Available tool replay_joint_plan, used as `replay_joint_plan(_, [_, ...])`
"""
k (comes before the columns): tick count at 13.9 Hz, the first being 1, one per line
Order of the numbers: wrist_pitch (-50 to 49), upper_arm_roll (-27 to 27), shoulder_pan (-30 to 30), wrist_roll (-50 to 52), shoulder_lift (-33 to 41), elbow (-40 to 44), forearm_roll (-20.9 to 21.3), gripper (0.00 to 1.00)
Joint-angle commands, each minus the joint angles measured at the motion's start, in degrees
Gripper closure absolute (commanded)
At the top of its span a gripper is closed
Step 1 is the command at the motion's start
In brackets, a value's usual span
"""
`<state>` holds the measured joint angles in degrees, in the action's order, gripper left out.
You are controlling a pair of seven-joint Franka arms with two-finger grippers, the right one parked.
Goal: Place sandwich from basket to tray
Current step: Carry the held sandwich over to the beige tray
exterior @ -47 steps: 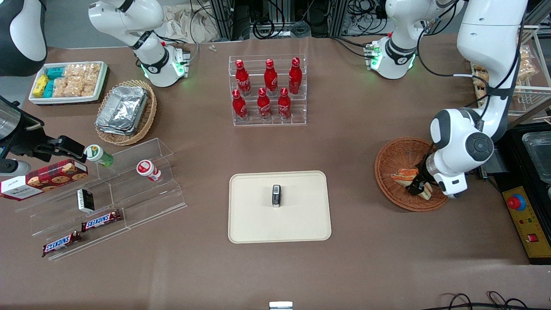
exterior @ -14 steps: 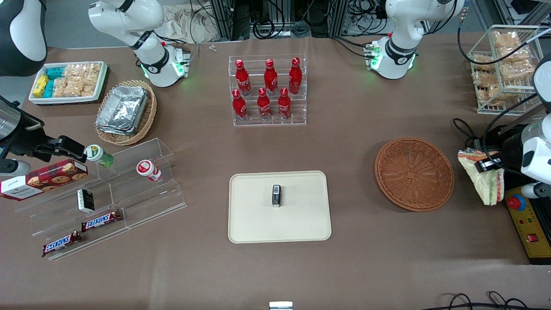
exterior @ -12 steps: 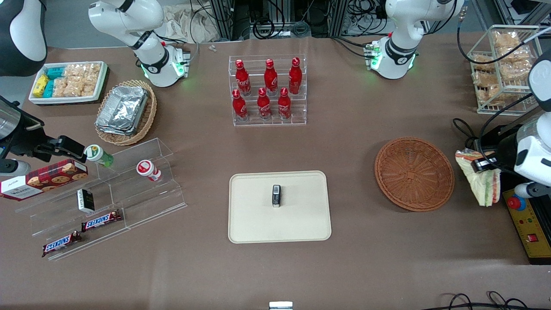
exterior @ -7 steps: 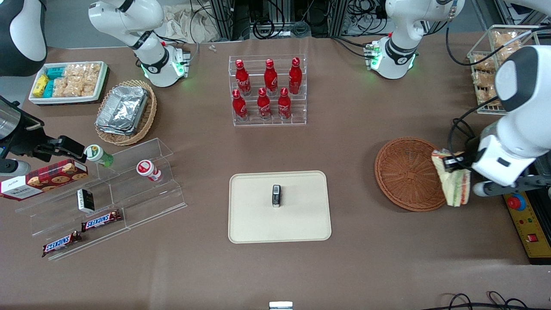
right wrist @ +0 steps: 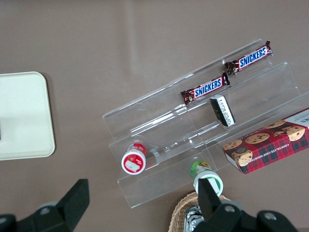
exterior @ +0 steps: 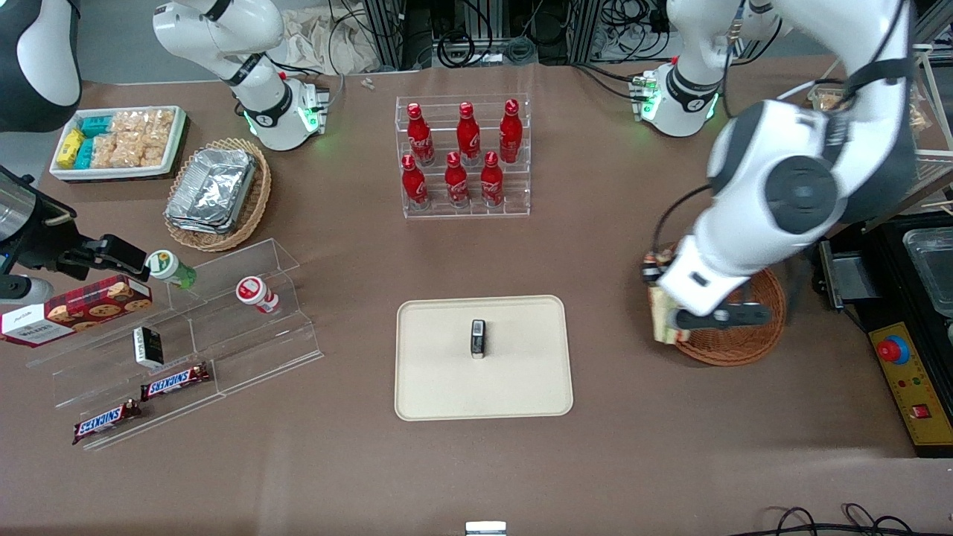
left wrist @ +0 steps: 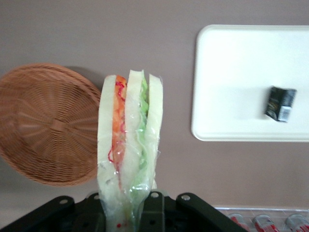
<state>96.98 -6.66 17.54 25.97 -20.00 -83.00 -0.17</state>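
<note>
Wrist view: sandwich (left wrist: 129, 150) upright (gripper (left wrist: 128, 217) below)

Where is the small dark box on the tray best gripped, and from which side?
Probably from above, across its two long sides. The small dark box lies flat and alone mid-tray, with bare surface all round, so both sides look reachable. The gripper is busy: it holds the sandwich above the table beside the basket.
</note>
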Motion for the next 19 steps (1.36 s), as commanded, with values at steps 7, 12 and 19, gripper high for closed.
replay_joint_plan(7, [10.9, 0.5, 12.3, 16.3, -14.8, 8.6, 1.0, 1.00])
replay_joint_plan(12, [18.5, 0.5, 12.9, 16.9, -18.8, 7.9, 2.8, 1.00])
replay_joint_plan(19, [26.1, 0.6, 15.1, 17.1, -21.2, 3.2, 4.6, 1.00])
